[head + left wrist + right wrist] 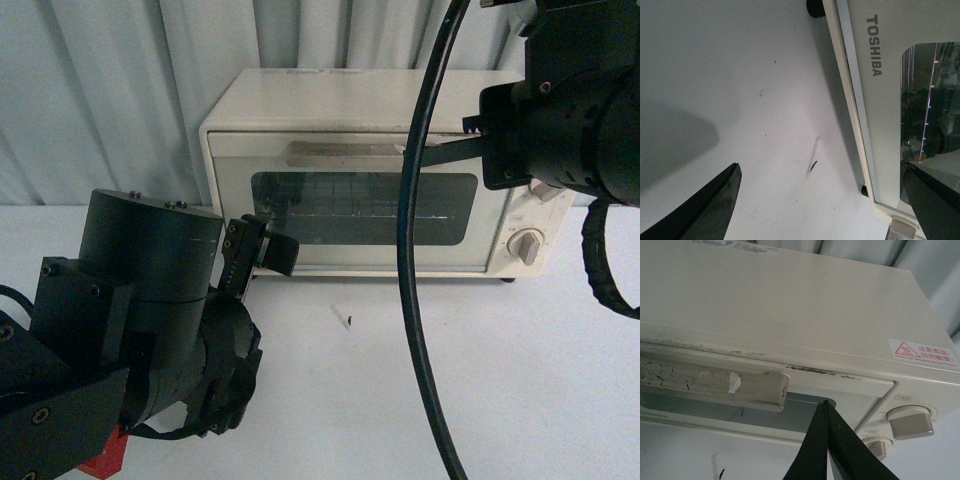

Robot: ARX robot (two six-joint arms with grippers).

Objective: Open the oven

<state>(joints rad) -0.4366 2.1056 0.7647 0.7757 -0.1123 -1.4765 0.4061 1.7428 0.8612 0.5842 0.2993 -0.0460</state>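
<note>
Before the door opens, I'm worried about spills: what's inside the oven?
Through the oven door's window, only a wire rack shows, seemingly bare. Dark glass and the black cable hide the rest.

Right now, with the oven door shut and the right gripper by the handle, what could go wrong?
1. The right gripper is shut at the end of the handle, not around it; a pull from here would likely slip off.
2. The open left gripper sits close in front of the door, at its lower corner; if the door drops forward, it may hit it.
3. The black cable hangs across the door and could snag.
</note>
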